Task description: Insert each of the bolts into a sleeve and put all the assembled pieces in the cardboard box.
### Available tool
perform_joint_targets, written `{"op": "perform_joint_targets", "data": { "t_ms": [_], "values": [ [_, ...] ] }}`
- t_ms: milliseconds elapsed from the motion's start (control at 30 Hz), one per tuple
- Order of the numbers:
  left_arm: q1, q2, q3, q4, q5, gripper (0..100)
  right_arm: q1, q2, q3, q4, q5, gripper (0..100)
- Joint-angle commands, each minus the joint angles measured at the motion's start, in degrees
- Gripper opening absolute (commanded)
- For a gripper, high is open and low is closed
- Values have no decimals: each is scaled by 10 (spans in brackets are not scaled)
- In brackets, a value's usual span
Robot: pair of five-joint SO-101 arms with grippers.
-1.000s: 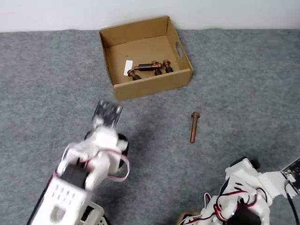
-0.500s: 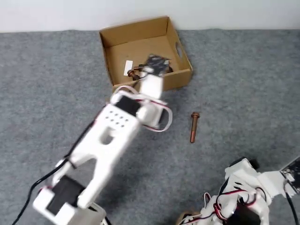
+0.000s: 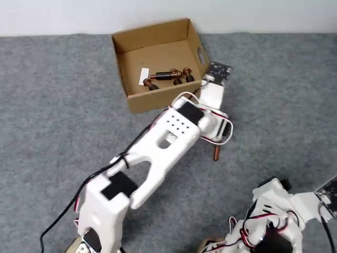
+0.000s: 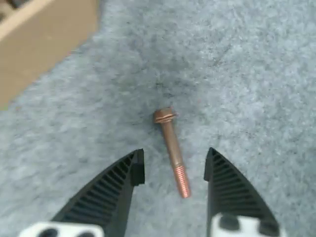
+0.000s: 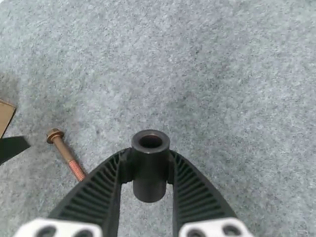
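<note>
A copper bolt point(image 4: 171, 148) lies flat on the grey carpet, its head towards the cardboard box point(image 4: 44, 44). My left gripper point(image 4: 173, 159) hangs open just above it, one finger on each side of the threaded end. In the high view the left arm point(image 3: 174, 132) covers most of the bolt point(image 3: 216, 153), in front of the box point(image 3: 168, 97). My right gripper point(image 5: 148, 170) is shut on a dark sleeve point(image 5: 150, 168) held upright, bore facing up, to the right of the bolt point(image 5: 64, 154). Several assembled pieces point(image 3: 168, 76) lie in the box.
The right arm point(image 3: 274, 221) sits at the table's near right corner. A white label point(image 3: 144, 76) lies on the box floor. Open carpet stretches to the left and the far right of the box.
My left arm has swung from the left of the table, past the front of the box, to above the bolt. The right arm and its sleeve have stayed still.
</note>
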Motion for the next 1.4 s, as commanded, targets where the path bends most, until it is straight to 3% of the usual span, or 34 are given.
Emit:
{"op": "perform_joint_targets", "data": {
  "t_ms": [0,200,400,733,933,1167,1367],
  "values": [
    [13,40,-73,-4,5,201,7,-1,-4,-7,7,8],
    [13,146,-153,-3,6,194,7,-1,-3,-7,7,8],
    [15,229,-247,60,13,194,4,-1,3,-10,7,8],
    [12,371,-487,289,30,32,4,-1,5,-14,21,8],
    [5,436,-626,372,33,6,4,-1,5,-14,21,8],
    [10,430,-742,379,58,5,4,-1,5,-14,21,8],
    [5,359,-750,381,57,5,4,-2,5,-13,22,8]
  ]
}}
